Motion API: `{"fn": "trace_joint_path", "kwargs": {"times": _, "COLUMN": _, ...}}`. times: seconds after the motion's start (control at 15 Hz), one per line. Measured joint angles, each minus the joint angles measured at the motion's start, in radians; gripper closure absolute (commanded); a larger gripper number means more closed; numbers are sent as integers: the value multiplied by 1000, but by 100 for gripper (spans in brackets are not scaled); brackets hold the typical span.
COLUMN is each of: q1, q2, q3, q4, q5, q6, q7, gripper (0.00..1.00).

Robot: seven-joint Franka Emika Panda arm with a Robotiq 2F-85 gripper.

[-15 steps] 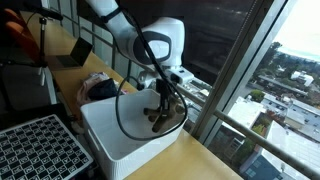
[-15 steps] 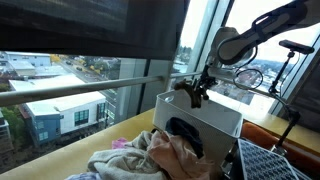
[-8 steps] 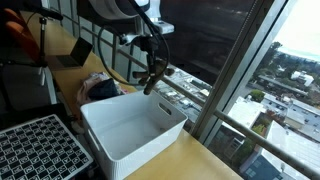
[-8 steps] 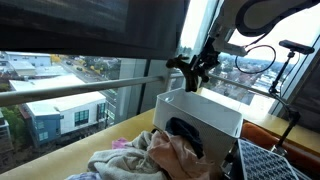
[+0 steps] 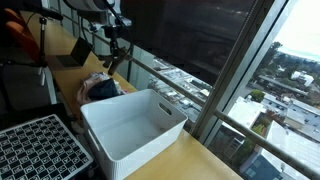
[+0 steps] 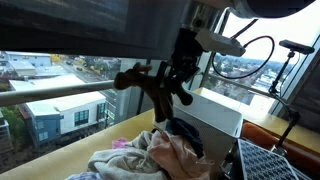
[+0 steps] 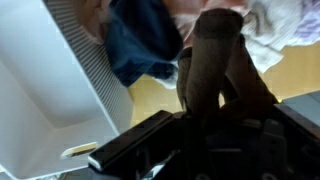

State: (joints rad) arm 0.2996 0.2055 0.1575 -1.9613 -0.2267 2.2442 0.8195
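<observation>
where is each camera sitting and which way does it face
In an exterior view: room side of the table, facing the window across the white bin; arm and fingers show above the clothes pile.
In an exterior view: low beside the window, facing along the table over the clothes pile to the bin; arm and fingers fill the middle.
Wrist view: on the wrist, facing down past the fingers, shut on a brown stuffed toy, onto bin and pile.
Shared: all show bin and pile.

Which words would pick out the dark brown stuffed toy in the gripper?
Start at the white plastic bin by the big window. Beside it lies a pile of clothes, and above that pile the gripper holds the dark brown stuffed toy. It alone hangs in the air; the clothes lie heaped.
</observation>
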Motion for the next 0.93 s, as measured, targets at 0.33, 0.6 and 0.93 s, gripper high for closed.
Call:
{"fn": "trace_joint_path", "kwargs": {"times": 0.33, "q1": 73, "q2": 190, "q3": 53, "q4": 161, "q5": 81, "q6": -91, "q7": -51, "gripper": 100}}
{"fn": "trace_joint_path", "kwargs": {"times": 0.6, "q1": 65, "q2": 368, "q3": 47, "q4": 267, "q5": 162, "q6": -120, "q7": -190, "gripper": 93}}
{"fn": "trace_joint_path", "kwargs": {"times": 0.93, "q1": 46, "q2": 514, "q3": 31, "q4": 411, "q5": 228, "q6": -224, "q7": -325, "gripper": 46}}
